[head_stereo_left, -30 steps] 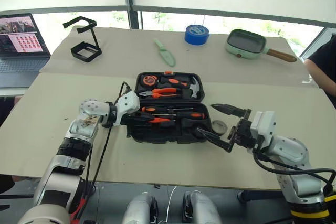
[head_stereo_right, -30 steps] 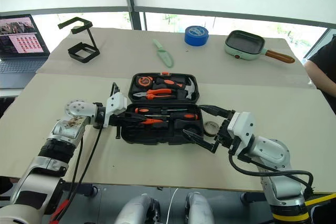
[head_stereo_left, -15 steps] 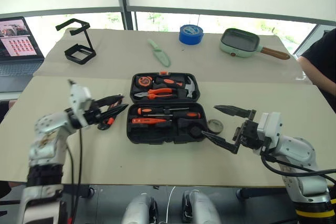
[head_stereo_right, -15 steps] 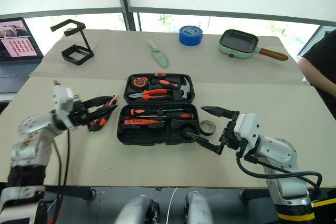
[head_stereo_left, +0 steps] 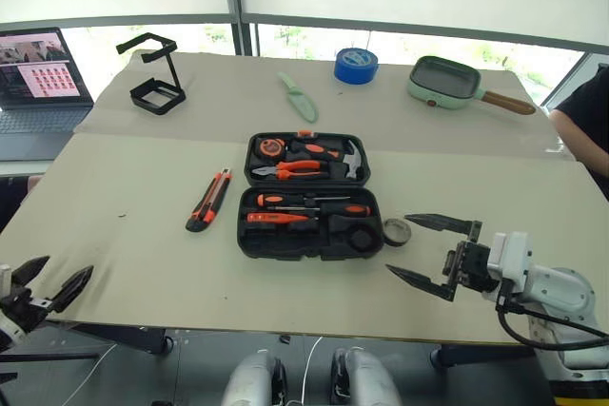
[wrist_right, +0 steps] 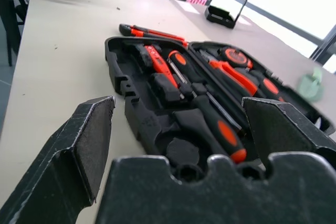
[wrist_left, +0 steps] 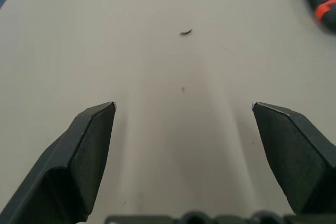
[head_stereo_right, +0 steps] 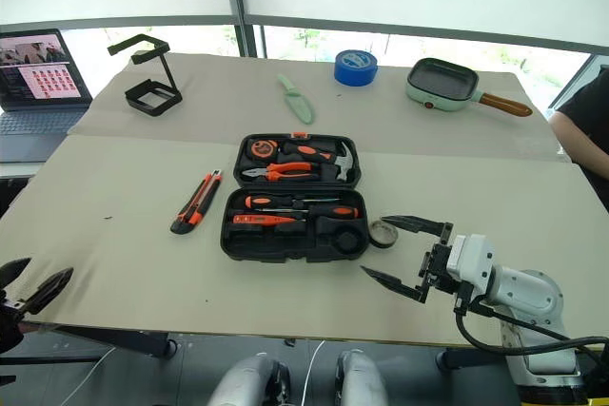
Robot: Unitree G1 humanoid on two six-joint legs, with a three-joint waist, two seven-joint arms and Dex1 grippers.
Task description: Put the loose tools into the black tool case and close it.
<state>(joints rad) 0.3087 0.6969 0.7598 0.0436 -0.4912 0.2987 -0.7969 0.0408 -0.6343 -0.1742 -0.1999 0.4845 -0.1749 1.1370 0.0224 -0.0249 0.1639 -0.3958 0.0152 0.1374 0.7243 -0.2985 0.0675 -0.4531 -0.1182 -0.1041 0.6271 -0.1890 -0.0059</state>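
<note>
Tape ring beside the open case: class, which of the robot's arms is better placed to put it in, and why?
Right. The open right gripper sits just in front of the small tape ring, beside the black tool case. The open left gripper hangs off the table's near left corner.

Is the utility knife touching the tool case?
Apart. In the left eye view the utility knife lies on the table left of the tool case, with a clear strip of bare table between them.

The open tool case [head_stereo_left: 309, 197] sits mid-table with screwdrivers [head_stereo_left: 309, 208] in its near half. The utility knife [head_stereo_left: 208, 200] lies just left of it, the small tape ring [head_stereo_left: 396, 231] touching its right edge.
</note>
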